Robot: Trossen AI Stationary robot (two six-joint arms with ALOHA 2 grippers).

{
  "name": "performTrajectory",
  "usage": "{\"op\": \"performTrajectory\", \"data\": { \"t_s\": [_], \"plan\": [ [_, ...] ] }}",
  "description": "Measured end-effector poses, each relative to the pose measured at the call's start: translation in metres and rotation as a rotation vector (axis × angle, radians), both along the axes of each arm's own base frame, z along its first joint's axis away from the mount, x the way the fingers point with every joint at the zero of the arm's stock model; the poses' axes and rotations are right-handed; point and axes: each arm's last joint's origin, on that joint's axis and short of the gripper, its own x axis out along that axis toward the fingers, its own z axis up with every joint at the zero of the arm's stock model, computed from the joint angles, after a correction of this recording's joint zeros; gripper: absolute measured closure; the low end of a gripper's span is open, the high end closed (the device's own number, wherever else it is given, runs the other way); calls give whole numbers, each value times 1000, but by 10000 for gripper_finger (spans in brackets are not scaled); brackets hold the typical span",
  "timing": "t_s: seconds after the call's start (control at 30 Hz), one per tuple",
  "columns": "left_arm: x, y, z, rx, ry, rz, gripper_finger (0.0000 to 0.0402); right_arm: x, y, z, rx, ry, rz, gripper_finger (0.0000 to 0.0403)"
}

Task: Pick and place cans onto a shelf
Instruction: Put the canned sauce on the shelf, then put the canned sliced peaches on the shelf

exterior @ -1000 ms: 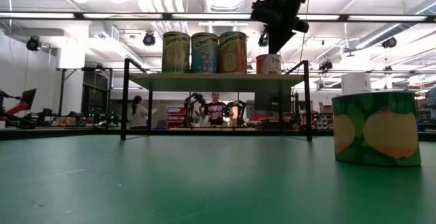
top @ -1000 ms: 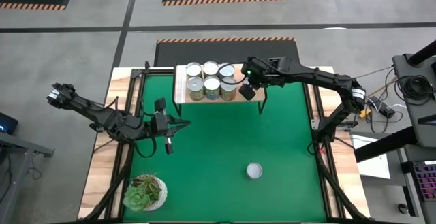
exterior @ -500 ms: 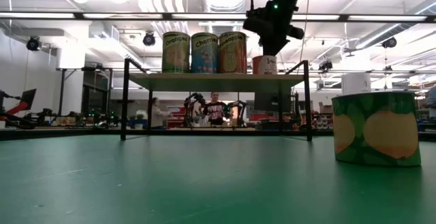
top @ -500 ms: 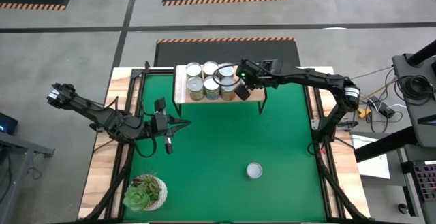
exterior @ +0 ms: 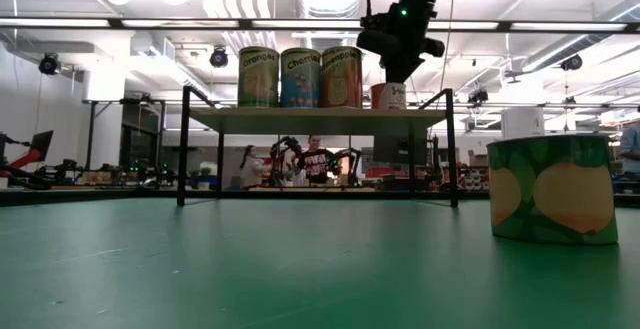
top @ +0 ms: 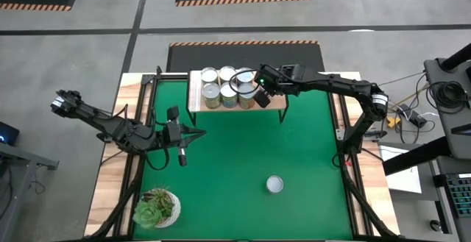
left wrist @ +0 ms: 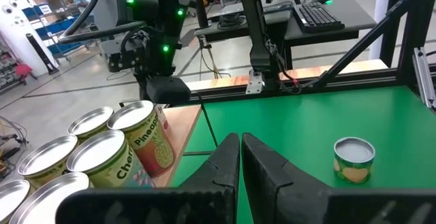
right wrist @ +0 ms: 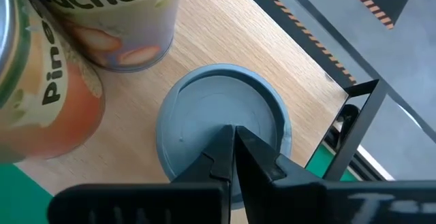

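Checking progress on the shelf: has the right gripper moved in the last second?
Yes. The right gripper slid leftward along the shelf, ending over the cans at its right end.

Both arms are dark, slim and jointed, built of black links with thin black cables running alongside. The right arm (top: 331, 84) carries small green indicator lights near its wrist. Each pincer, left pincer (left wrist: 240, 157) and right pincer (right wrist: 233, 149), has two matte black, tapering fingers.
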Motion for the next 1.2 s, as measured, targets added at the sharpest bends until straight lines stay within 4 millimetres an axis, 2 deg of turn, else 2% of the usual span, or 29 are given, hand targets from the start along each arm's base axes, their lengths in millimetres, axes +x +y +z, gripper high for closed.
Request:
{"op": "performTrajectory", "data": {
  "t_s": [0.27, 0.43, 0.6, 0.73, 0.87, 1.03, 1.2],
  "plan": [
    [0, 0, 0, -4, -1, 0, 402, -1, 0, 5, -15, 2, 31, 394],
    [0, 0, 0, -4, -1, 0, 402, -7, 7, 29, -15, -84, 53, 394],
    [0, 0, 0, -6, -2, 0, 402, -13, 24, 45, 77, -174, 123, 394],
    [0, 0, 0, -19, -5, -4, 402, -23, 57, 54, 177, -205, 209, 394],
    [-1, -2, 0, -27, -6, -12, 402, -32, 103, 46, 266, -88, 378, 394],
    [0, -2, 0, -49, -8, -32, 402, -46, 172, 9, 320, 75, 549, 393],
    [0, -2, 0, -59, -10, -32, 402, -61, 225, -35, 373, 122, 544, 377]
  ]
}}
